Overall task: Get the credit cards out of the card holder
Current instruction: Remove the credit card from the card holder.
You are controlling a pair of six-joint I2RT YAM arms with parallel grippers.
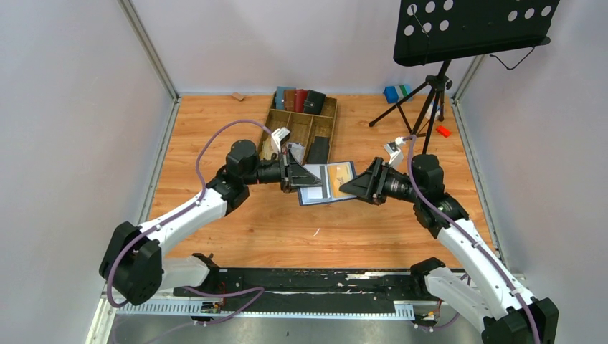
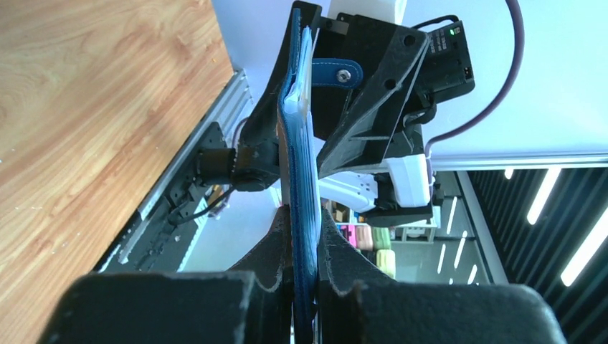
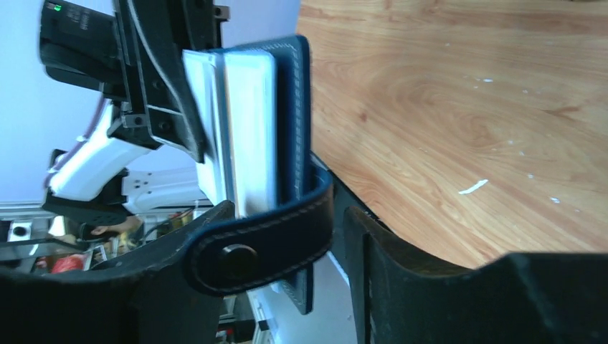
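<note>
**A:** Navy-blue leather bifold card holder: where is it?

**B:** Over the middle of the light wooden table, spread open between the two arms. Long axis runs left to right, slightly tilted. Inner pockets face up toward the overhead camera.

**A:** Contents?

**B:** Pale grey-white rectangular credit cards in the left-hand pocket, a tan-gold card in the right-hand one.

**A:** Left gripper?

**B:** Fingers pinched tight on the holder's left edge. Its wrist camera sees the holder edge-on, running straight away from the lens, with white card edges showing against the blue cover.

**A:** Right gripper?

**B:** Fingers part-way open, straddling the right edge. The blue strap tab with its dark round snap lies across one finger. A gap shows between the leather and the other finger, so nothing is clamped.

**A:** Any writing?

**B:** Print on the cards is too small to read.

**A:** Behind it?

**B:** A wooden compartment tray, with brown, red and black holders at its far end.
</note>
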